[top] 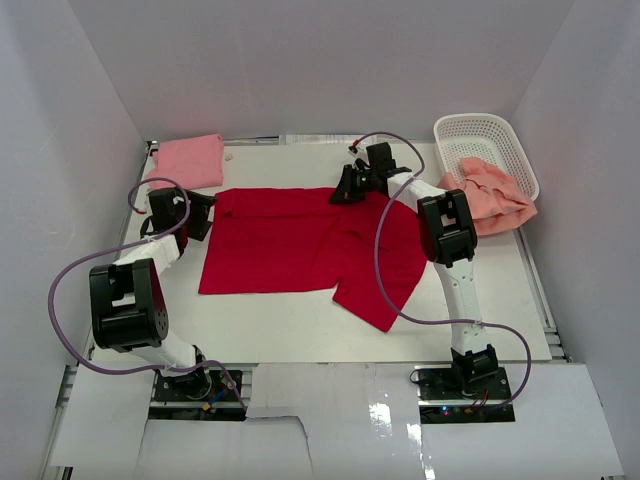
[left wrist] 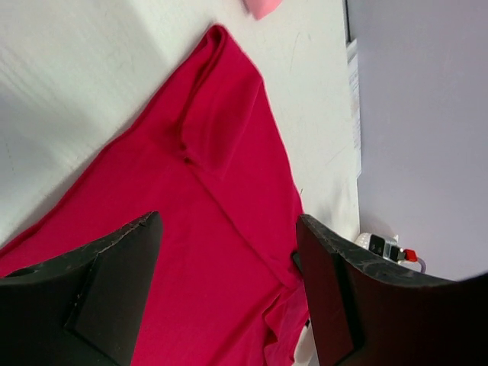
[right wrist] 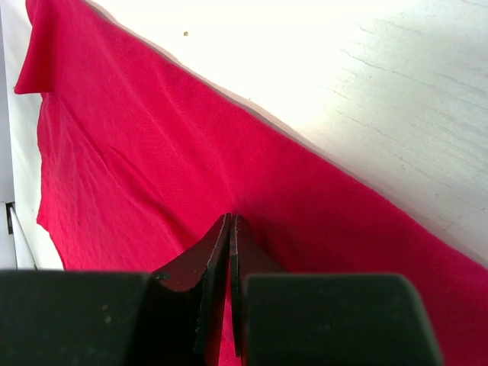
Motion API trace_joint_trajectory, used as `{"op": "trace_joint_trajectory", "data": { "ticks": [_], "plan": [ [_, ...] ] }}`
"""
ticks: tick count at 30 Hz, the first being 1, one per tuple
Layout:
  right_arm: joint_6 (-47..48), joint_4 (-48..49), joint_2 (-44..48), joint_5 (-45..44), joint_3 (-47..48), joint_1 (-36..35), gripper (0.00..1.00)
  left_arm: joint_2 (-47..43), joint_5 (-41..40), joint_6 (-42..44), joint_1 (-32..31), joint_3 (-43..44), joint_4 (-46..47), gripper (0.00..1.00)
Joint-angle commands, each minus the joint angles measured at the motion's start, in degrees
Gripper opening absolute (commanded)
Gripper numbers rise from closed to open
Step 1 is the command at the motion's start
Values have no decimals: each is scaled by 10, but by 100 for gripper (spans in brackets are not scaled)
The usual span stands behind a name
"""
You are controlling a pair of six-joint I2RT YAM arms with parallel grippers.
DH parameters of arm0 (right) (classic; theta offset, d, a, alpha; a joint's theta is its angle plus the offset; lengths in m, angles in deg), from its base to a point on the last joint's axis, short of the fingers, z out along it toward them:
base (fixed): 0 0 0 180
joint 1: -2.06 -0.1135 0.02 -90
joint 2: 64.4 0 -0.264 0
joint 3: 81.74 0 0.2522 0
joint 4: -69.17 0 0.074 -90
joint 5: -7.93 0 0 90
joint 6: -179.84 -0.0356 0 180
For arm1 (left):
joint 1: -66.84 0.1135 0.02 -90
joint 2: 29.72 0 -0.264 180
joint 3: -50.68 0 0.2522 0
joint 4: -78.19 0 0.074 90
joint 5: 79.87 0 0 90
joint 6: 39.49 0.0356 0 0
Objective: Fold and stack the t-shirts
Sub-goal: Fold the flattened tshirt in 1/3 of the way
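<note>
The bright red t-shirt (top: 290,245) lies spread out mid-table, with one part angled toward the front right. My left gripper (top: 205,215) hovers open over its left edge; in the left wrist view the wide-apart fingers (left wrist: 114,282) frame red cloth (left wrist: 221,229) with nothing between them. My right gripper (top: 341,193) is at the shirt's far edge. Seen from the right wrist, it is shut (right wrist: 231,223) and the red cloth (right wrist: 152,152) puckers into its tips. The light pink t-shirt (top: 188,160) lies folded at the back left. The salmon-peach t-shirt (top: 497,198) hangs out of the basket.
A white lattice basket (top: 478,130) stands at the back right corner. White walls close in the table on the left, back and right. A corner of the pink shirt (left wrist: 263,6) shows at the top of the left wrist view.
</note>
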Motion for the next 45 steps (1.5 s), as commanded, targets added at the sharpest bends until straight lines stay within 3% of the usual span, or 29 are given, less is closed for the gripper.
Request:
{"op": "trace_joint_trajectory", "data": {
  "ticks": [1, 17, 45],
  "plan": [
    [10, -15, 27, -3, -1, 5, 9, -6, 17, -25, -7, -23, 22, 81],
    [7, -14, 24, 1, 9, 5, 9, 77, -18, -84, -78, -31, 100, 82],
    [14, -15, 12, 4, 11, 12, 9, 118, -64, -41, -79, 34, 111, 82]
  ]
}}
